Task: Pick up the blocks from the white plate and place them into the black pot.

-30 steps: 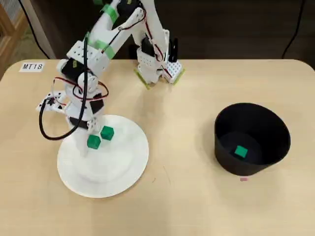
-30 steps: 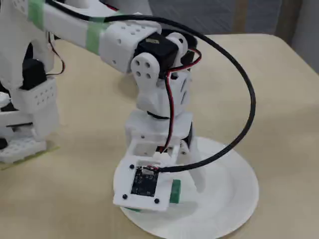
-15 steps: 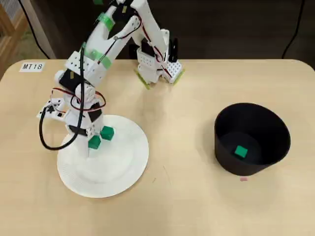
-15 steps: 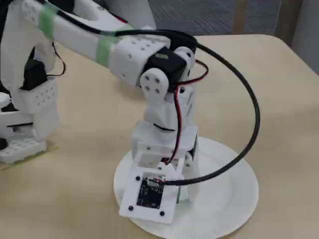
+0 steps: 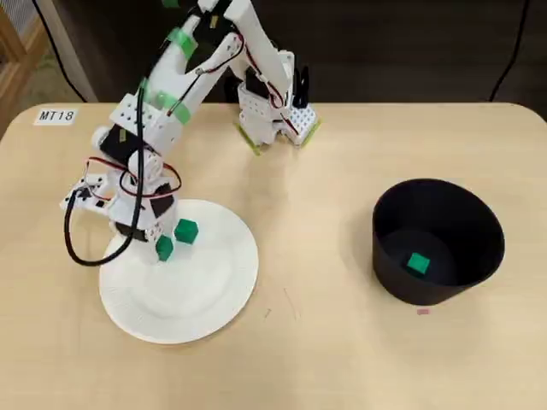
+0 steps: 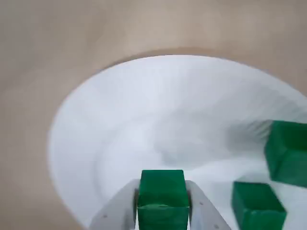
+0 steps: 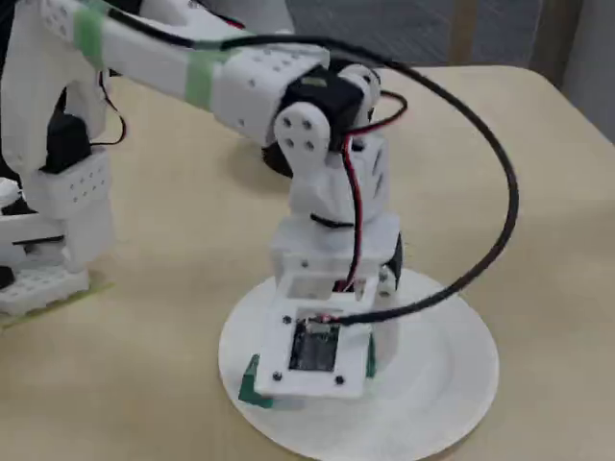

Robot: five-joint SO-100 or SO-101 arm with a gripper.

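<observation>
One block (image 6: 162, 196) clamped flat-face between gripper (image 6: 162, 203) fingers over white plate (image 6: 144, 105) | looks light, rigid, smooth | hold opposite faces.

Place: we take it for a lab or classroom.
Evidence: the label "MT18" (image 5: 56, 115) at ten o'clock on our plain wooden table (image 5: 325, 359).

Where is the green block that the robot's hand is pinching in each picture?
Overhead view: the pinched block is at the upper left of the white plate, under the arm.
Wrist view: the pinched block is at the bottom middle, between the two fingers of the hand.
Fixed view: I cannot pick it out; the camera board hides the hand.
Shared landmark: the white plate.
</observation>
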